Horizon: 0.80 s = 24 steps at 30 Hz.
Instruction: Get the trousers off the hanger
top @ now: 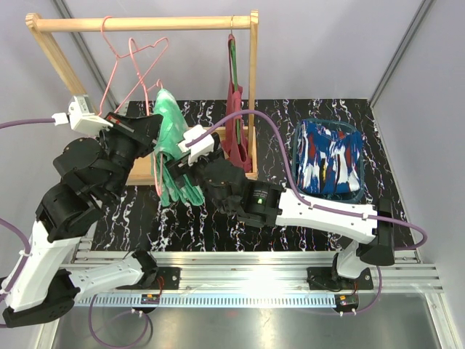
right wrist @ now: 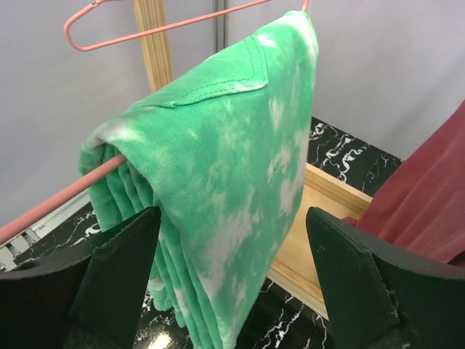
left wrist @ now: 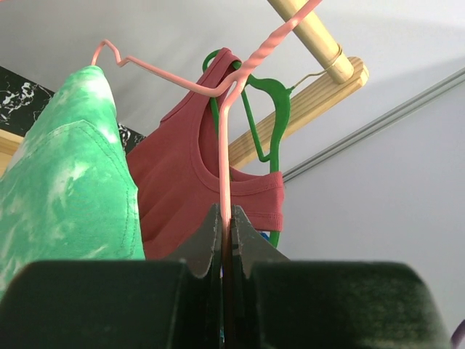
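The green trousers, mottled with white, hang folded over the lower bar of a pink wire hanger held off the wooden rack. My left gripper is shut on the hanger's pink wire, with the trousers just to its right. My right gripper is open, with one jaw on each side of the hanging green cloth, not pinching it. It also shows in the top view. The blue trousers, splashed red and white, lie folded in a bin at the right.
A dark red top hangs on a green hanger just right of the green trousers. The rack's rod, right post and wooden base stand close around both grippers. The bin's rim is at the right.
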### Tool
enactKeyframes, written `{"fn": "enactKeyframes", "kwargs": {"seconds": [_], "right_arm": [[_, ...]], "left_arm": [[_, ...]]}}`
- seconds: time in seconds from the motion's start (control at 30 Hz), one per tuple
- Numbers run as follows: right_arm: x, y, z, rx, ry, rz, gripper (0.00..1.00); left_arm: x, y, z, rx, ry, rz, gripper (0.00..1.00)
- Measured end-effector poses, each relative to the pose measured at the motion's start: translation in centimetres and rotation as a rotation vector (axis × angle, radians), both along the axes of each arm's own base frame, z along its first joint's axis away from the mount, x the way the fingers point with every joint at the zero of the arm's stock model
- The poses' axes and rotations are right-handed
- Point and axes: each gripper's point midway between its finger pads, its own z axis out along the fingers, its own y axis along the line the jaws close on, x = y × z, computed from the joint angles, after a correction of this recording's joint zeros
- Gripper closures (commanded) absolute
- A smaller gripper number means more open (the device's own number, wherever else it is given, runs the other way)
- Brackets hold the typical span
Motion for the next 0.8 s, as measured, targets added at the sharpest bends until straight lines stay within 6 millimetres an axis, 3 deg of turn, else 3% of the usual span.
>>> {"fn": "enactKeyframes", "kwargs": {"seconds": [0.57,0.8], "right_arm": [[0.8,1.2,0.9,0.060,-0.032,0.020,0.14],[2.0,1.9,0.1,0.033,-0.079,-0.002,0.19]], "left_arm": [[-0.1,0.1,0.5,-0.022,-0.007,-0.002,1.00],[-0.5,0.2,1.1,-0.047,-0.017,-0.014,1.00]]}}
